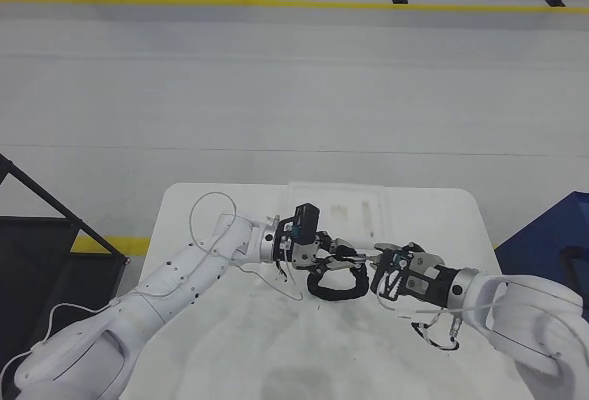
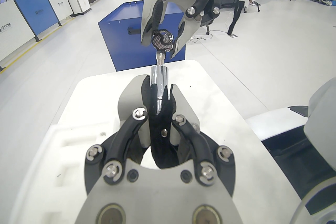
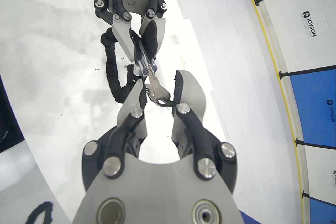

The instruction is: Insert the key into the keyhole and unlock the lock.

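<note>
Pads (image 2: 146, 93) of your left gripper (image 2: 158, 89) press together on the chrome lock barrel (image 2: 158, 75), holding it above the table (image 1: 224, 350) with the keyhole facing the other arm. The key (image 2: 161, 41) sits with its blade in that keyhole. Your right gripper (image 3: 160, 79) straddles the key head with its fingers slightly spread: one pad touches and the other stands just apart, so you likely have no firm pinch for turning yet. The lock's black cable (image 3: 111, 72) loops below the barrel.
</note>
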### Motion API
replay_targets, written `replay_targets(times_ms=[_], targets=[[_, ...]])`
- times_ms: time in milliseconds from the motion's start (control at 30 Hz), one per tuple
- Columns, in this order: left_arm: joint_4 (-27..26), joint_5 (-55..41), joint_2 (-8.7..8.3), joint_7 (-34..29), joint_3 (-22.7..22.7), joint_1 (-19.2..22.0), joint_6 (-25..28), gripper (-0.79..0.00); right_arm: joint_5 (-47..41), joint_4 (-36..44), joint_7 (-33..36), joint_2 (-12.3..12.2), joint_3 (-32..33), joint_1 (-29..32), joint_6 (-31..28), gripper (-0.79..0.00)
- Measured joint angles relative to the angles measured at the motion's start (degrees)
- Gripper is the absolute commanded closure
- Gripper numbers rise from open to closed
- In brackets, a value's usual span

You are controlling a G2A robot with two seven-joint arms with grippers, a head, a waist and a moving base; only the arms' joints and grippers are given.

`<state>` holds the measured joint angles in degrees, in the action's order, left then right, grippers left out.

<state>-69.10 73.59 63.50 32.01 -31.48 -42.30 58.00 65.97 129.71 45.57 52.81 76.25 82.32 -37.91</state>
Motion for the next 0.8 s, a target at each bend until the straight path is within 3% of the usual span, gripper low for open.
replay_targets(times_ms=[300,533,567,600,633,800], targets=[[0.03,-0.02,-0.04,0.21,0.83,0.71,0.0,0.0,-9.15,-1.68,-0.81,-0.21,1.96,0.73,0.53,0.0],[-0.12,0.91,0.05,1.27,0.89,0.78,0.0,0.0,-18.0,-3.93,1.16,-0.21,2.95,-0.23,4.84,0.0],[-0.1,1.07,0.06,1.36,0.89,0.79,0.0,0.0,-19.09,-4.26,1.62,-0.21,2.94,-0.43,5.23,-0.203],[-0.06,1.35,0.08,1.41,0.9,0.83,0.0,0.0,-20.59,-4.75,2.44,-0.23,2.81,-0.69,5.66,-0.674],[0.01,1.53,0.09,1.46,0.9,0.84,0.0,0.0,-21.62,-5.03,3.13,-0.25,2.69,-0.97,5.83,-0.785],[1.17,2.41,0.08,1.24,0.47,0.87,0.0,0.0,-25.65,-6.25,5.43,-0.36,2.17,-2.47,6.17,-0.785]])
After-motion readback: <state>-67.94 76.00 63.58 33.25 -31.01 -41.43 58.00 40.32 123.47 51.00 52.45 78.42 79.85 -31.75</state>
